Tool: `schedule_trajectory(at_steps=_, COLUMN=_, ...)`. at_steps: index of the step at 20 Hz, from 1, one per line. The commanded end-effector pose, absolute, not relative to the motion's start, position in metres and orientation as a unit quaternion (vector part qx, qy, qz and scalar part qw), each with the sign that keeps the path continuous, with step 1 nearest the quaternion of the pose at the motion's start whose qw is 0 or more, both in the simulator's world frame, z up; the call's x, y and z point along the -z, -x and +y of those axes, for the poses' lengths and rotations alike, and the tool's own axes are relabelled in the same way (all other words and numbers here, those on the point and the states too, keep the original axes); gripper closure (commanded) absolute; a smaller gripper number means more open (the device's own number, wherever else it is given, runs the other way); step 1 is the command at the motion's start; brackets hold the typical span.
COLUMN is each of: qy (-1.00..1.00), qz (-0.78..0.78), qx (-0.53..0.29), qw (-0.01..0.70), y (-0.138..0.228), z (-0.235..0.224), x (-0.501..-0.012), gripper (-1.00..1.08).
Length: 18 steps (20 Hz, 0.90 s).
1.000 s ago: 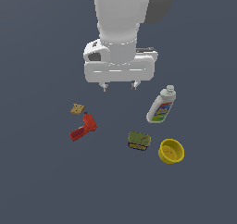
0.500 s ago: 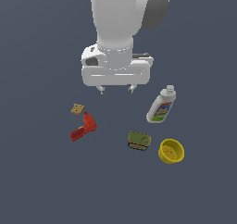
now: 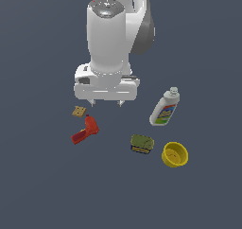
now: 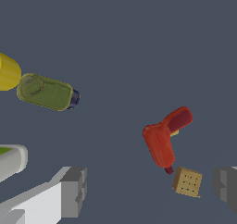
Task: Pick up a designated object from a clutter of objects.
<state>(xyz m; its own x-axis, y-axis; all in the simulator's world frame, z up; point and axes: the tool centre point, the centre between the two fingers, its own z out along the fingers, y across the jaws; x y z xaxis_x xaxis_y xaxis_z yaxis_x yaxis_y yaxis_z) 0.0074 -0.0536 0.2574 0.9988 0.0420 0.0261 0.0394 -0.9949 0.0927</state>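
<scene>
The designated object, a small red drill-shaped toy, lies on the dark floor at the exterior view's left. A tan square cracker lies just beside its nose. My gripper hangs open above the floor, slightly to the right of the cracker and behind the drill, holding nothing. Both fingers show in the wrist view with the cracker between them. The rest of the clutter is a white bottle, an olive-green can and a yellow bowl.
The bottle, can and bowl sit grouped at the exterior view's right, apart from the drill. The white arm body rises above the gripper and hides the floor behind it.
The arm and gripper have shifted toward the exterior view's left, closer above the cracker and drill. No object has moved.
</scene>
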Motion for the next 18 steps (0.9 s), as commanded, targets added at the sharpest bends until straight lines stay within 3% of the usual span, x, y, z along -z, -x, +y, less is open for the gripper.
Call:
schedule_trajectory(at_steps=1, qy=-0.997, qz=0.027, qx=-0.014, qw=0.065, y=-0.006, z=-0.07, x=-0.237, gripper=-1.0)
schedule_trajectory(at_steps=18, qy=-0.981, qz=0.125, qx=-0.005, qw=0.15, y=0.04, z=-0.155, x=-0.095, gripper=-1.0)
